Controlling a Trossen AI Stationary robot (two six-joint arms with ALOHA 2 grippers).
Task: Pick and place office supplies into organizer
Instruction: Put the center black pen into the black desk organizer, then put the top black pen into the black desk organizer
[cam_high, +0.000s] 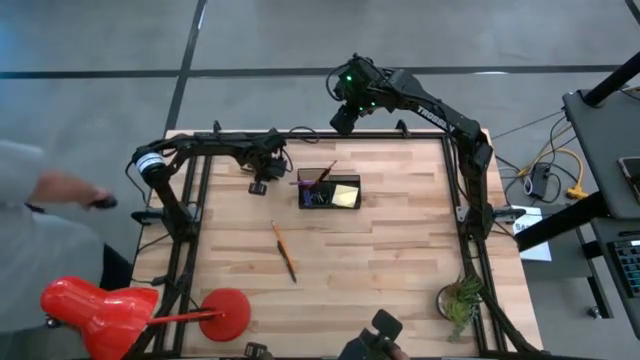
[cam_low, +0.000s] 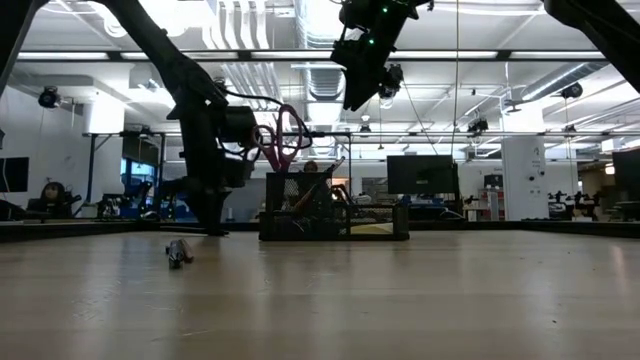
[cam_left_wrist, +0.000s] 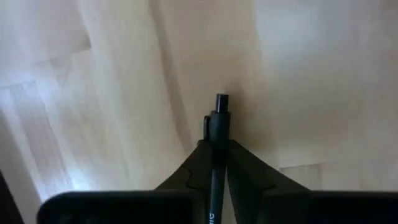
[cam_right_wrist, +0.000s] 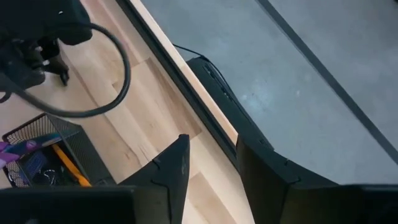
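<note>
A dark pen (cam_left_wrist: 221, 112) lies on the wooden table, left of the organizer, and my left gripper (cam_high: 258, 186) stands over it, shut on it, pointing steeply down. The black mesh organizer (cam_high: 330, 190) sits at the table's far middle and holds purple-handled scissors (cam_low: 283, 135), pens and a yellow sticky-note pad (cam_high: 346, 194). An orange pencil (cam_high: 284, 250) lies flat on the table nearer the middle. My right gripper (cam_right_wrist: 211, 168) hangs open, high above the table's far edge, with nothing between its fingers. My left gripper pinches the dark pen's barrel (cam_left_wrist: 217, 140) between its two fingers (cam_left_wrist: 245, 165), just behind the clip end (cam_left_wrist: 221, 101). The fingers come from above and lie across the pen. The pen looks to lie level on the wood; its other end is hidden by the gripper.
A black frame rail (cam_right_wrist: 205, 93) runs along the table's far edge. A red object (cam_high: 100, 305) stands at the near left corner and a small plant (cam_high: 462, 300) at the near right. A person (cam_high: 30, 210) is beyond the left edge. Bare wood lies right of the organizer.
</note>
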